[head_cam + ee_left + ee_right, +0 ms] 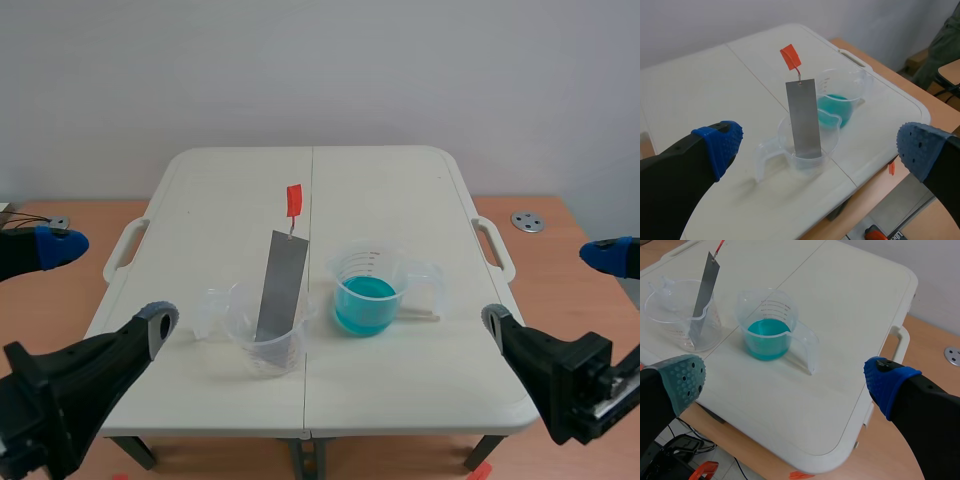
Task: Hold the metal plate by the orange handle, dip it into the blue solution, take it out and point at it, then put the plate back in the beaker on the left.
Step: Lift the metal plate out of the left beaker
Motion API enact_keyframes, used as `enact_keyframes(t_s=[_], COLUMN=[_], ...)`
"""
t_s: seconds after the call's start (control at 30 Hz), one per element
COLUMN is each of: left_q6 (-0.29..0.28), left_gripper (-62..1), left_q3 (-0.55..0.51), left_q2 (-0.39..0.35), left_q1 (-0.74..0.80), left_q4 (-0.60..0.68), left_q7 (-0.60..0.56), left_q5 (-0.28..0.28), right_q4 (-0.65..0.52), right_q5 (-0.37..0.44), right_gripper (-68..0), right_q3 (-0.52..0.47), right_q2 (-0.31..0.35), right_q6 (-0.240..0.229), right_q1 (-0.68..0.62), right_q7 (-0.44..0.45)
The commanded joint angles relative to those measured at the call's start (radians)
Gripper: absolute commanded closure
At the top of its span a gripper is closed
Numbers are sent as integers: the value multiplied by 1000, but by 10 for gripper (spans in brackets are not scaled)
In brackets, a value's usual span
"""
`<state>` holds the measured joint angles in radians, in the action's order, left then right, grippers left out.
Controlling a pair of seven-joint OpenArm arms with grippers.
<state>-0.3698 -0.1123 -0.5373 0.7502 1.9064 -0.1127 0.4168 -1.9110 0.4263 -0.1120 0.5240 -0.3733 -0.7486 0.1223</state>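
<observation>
Bright, even light; soft shadows

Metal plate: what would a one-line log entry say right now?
metal plate: standing in left beaker, ungripped | blue solution: in right beaker | left gripper: open | right gripper: open | dip: not begun

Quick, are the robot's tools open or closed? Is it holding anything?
Left tool: open, holding nothing.
Right tool: open, holding nothing.
</observation>
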Motion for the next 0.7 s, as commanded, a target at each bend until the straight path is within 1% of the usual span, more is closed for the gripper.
enact_keyframes(t_s=[0.0,0.1,0.4,0.67], left_q6=[-2,-2,-2,-2], left_gripper=[-623,-623,-623,-623], left_q3=[-8,-8,-8,-8], left_q2=[5,5,5,5], left_q1=[0,0,0,0], left_q4=[6,6,6,6], left_q7=[58,62,62,61], left_q5=[6,6,6,6], right_q4=[-17,-17,-17,-17], right_q5=[7,6,7,7], right_gripper=[-663,-663,-663,-663], right_q3=[-10,-10,-10,-10], right_q2=[-1,-1,-1,-1], right_q6=[7,7,7,7], right_q1=[-2,-2,-2,0], right_q7=[17,5,7,22])
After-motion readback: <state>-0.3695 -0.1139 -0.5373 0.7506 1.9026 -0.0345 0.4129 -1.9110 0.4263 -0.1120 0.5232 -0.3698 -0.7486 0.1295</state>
